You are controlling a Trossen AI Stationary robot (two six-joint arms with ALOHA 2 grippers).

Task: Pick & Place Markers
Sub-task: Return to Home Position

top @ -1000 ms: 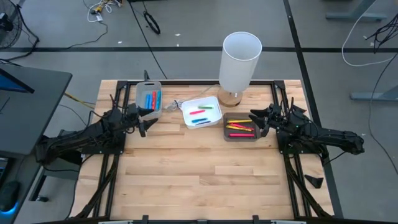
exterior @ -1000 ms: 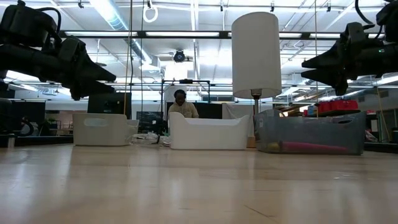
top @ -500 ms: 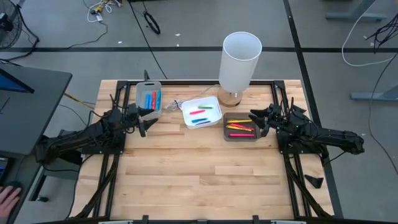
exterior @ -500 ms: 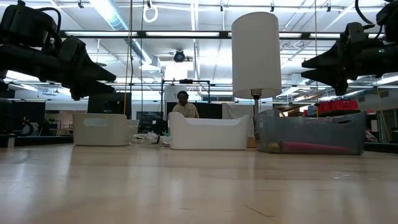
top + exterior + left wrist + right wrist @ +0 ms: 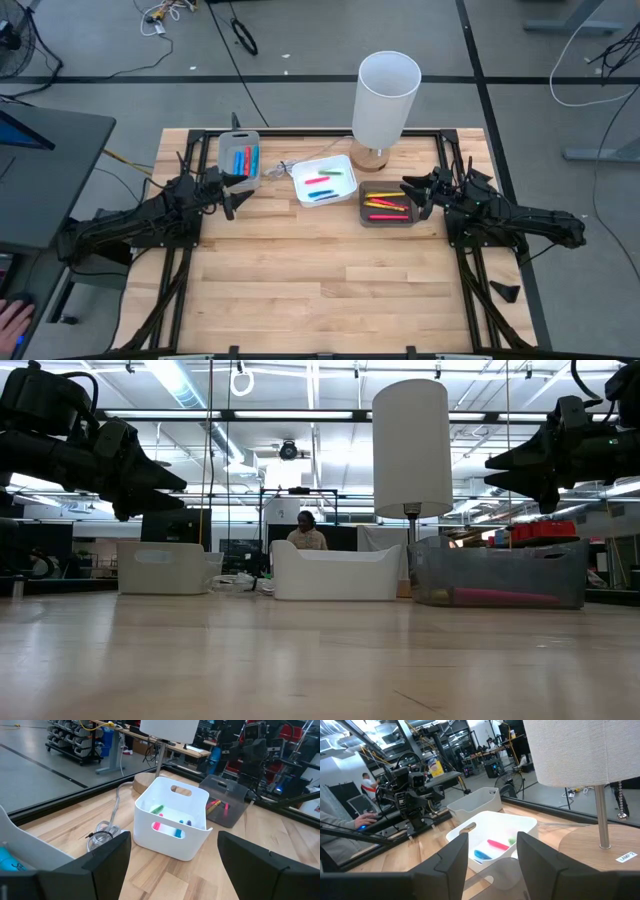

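Markers (image 5: 320,181) lie in three trays: blue and red in grey tray (image 5: 224,160), mixed in white tray (image 5: 297,181), yellow and pink in dark tray (image 5: 364,206). Left gripper (image 5: 232,190) hangs at 9 o'clock of white tray, fingers apart, empty. Right gripper (image 5: 412,193) sits at 3 o'clock of dark tray, fingers apart, empty.

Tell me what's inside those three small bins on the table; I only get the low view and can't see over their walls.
Observer: From above, the white plastic tray in the middle holds pink, green and blue markers.
Operator: And the other two?
Observer: The pale grey plastic tray on the left holds blue and red markers; the dark tray on the right holds yellow and red markers.
Operator: Are the claws carrying anything?
Observer: No; the wrist views show the left gripper and the right gripper open and empty.
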